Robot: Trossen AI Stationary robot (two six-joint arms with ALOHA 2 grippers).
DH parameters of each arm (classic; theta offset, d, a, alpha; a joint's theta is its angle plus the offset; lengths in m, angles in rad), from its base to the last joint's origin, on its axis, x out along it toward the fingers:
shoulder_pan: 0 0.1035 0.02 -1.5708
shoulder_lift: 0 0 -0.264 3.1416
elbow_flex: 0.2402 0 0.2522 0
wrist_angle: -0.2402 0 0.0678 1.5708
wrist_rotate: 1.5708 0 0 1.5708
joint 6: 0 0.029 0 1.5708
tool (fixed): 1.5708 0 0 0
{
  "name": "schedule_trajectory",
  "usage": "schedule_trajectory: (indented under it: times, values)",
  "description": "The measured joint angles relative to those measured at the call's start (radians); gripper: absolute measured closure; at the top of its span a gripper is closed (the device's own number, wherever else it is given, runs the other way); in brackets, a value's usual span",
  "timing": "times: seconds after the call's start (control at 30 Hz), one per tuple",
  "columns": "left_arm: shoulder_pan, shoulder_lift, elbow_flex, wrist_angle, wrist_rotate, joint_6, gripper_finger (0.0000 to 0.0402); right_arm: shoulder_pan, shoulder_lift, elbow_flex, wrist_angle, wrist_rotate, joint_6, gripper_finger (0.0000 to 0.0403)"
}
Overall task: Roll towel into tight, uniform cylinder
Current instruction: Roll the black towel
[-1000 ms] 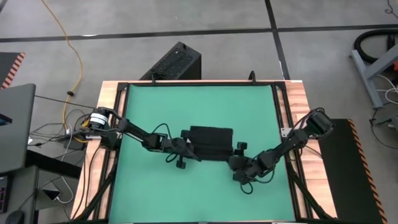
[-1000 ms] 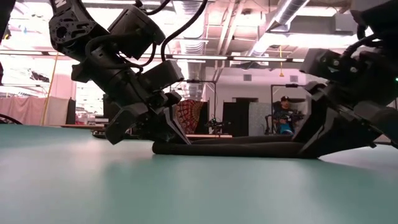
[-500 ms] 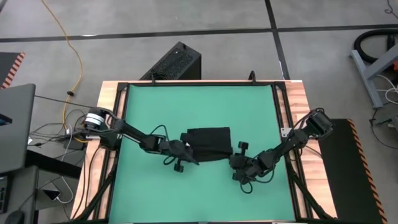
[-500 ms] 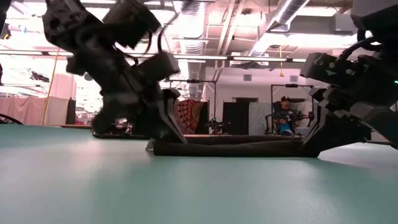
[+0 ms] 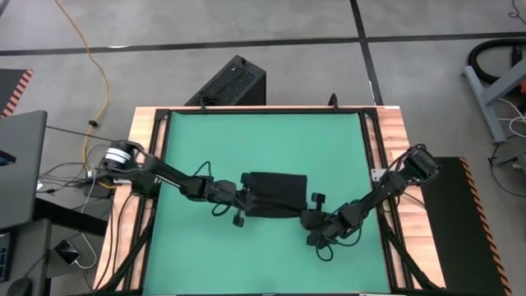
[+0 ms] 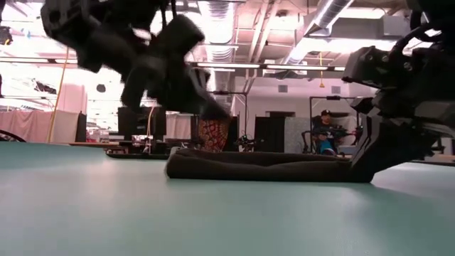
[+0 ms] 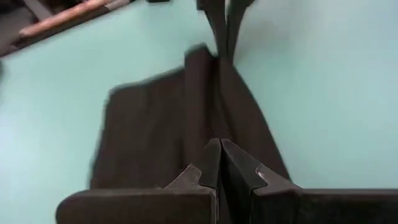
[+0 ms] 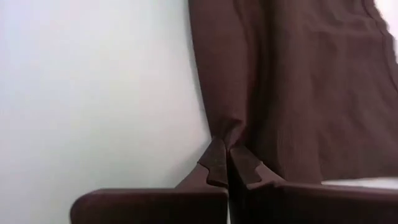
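The black towel [image 5: 275,193] lies flat on the green mat [image 5: 263,140], folded into a low, thick band [image 6: 263,166] with a raised ridge along it [image 7: 211,93]. My left gripper [image 5: 244,200] is shut above the towel's left end, lifted off the mat in the low view [image 6: 222,112]. My right gripper [image 5: 307,215] is shut at the towel's right end, down at mat level [image 6: 361,171]. The left wrist view shows it across the cloth [image 7: 222,28]. My left gripper [image 7: 221,146] has its shut fingers over the towel's left end; I cannot tell whether they touch the cloth. My right gripper [image 8: 224,152] pinches the end of the towel's raised ridge [image 8: 231,124] between its two fingers, slanting down from the table's right. The towel stays lying on the mat.
A black ribbed box [image 5: 230,82] stands on the floor beyond the table's far edge. Wooden borders [image 5: 144,131] frame the mat. A laptop [image 5: 16,164] sits off the table's left. A person [image 6: 323,131] sits far back in the room.
My left gripper has risen from mat level at the towel's left end and tipped closer to level, staying shut. My right gripper has shut on the towel's right end and edged a little toward the near edge. The towel's left end looks thicker.
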Motion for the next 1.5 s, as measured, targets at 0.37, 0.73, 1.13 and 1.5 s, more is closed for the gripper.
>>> schedule_trajectory:
  times: [0.37,0.73,1.13,1.5]
  values:
    - [-0.003,0.139,0.017,0.083,0.007,0.018,0.0401,0.025,0.002,0.092,-0.104,-0.059,0.02,0.04]
    - [0.018,0.14,0.016,0.052,0.041,0.006,0.0401,0.024,0.002,0.167,-0.17,-0.095,0.031,0.04]
    - [0.019,0.14,0.011,0.036,0.12,-0.029,0.0401,-0.003,0.001,0.228,-0.256,-0.125,0.119,0.0397]
    - [0.019,0.14,0.011,-0.033,0.155,-0.03,0.0401,-0.051,-0.071,0.23,-0.247,-0.165,0.18,0.0396]
